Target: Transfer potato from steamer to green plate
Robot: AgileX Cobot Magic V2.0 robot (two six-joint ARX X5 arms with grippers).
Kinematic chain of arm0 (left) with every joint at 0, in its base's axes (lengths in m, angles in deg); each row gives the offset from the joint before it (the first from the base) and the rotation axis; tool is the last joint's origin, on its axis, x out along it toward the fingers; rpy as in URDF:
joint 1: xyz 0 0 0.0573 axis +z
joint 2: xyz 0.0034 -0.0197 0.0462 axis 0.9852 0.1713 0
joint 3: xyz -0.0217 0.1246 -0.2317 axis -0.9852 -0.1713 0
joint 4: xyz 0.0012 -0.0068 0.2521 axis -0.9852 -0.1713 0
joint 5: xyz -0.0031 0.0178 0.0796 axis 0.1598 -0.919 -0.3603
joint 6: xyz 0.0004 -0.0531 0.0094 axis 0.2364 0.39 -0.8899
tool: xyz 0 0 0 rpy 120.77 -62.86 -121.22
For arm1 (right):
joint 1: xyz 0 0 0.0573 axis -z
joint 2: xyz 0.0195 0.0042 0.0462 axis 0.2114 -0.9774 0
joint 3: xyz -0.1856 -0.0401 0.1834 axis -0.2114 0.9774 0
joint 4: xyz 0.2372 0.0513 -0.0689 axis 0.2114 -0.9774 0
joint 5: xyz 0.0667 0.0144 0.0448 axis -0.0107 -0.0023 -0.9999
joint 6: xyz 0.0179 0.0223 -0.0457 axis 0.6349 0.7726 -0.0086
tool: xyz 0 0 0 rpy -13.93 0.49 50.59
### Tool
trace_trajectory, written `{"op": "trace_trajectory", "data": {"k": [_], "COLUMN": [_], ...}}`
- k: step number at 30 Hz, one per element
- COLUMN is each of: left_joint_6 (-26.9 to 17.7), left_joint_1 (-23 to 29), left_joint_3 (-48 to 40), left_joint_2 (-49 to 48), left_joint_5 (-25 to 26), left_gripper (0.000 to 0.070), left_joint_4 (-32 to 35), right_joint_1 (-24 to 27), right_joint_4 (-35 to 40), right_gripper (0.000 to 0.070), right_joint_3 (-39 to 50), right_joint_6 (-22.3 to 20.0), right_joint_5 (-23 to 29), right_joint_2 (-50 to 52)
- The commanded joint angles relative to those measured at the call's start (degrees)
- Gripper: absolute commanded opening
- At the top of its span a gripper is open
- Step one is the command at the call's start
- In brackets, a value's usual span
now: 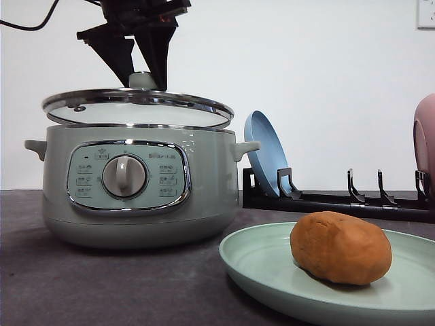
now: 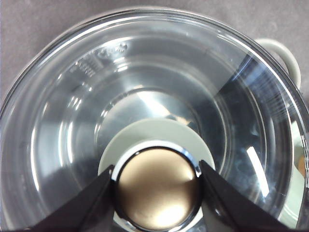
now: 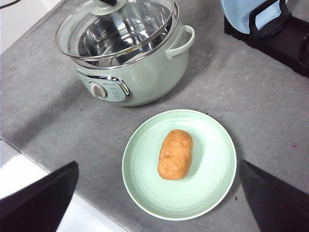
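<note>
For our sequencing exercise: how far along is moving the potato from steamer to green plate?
Done: the potato lies on the green plate. In hand: the left gripper grips the lid knob, the glass lid tilted over the steamer. Probably left: seating the lid. The right gripper hangs open above the plate.

A staged kitchen set-up in a lab or test room is suggested. Kitchen goods are laid out on a grey table [image 3: 270, 101]: a sage-green steamer [image 1: 136, 183] at the left of the front view, a green plate [image 1: 272, 272] at lower right, and a black dish rack [image 1: 340, 200] at right holding a blue plate [image 1: 262, 149]. A bare white wall [image 1: 326, 81] is seen behind, with a black cable [image 1: 30, 26] at upper left.
</note>
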Motion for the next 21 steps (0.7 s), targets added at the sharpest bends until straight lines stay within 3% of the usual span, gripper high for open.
{"op": "trace_trajectory", "data": {"k": [1, 21], "left_joint_6": [-0.1, -0.3], "left_joint_1": [-0.3, -0.4], "left_joint_3": [1.4, 1.2], "left_joint_2": [0.6, 4.6], "left_joint_5": [0.0, 0.0], "left_gripper": [0.0000, 0.0000], "left_joint_4": [0.9, 1.0], "right_joint_1": [-0.4, -0.4], "right_joint_4": [0.2, 0.2], "right_gripper": [0.0699, 0.0699], "right_joint_3": [-0.7, -0.7], "right_joint_6": [-0.3, -0.3], "right_joint_5": [0.2, 0.2], "right_joint_2": [-0.2, -0.2]}}
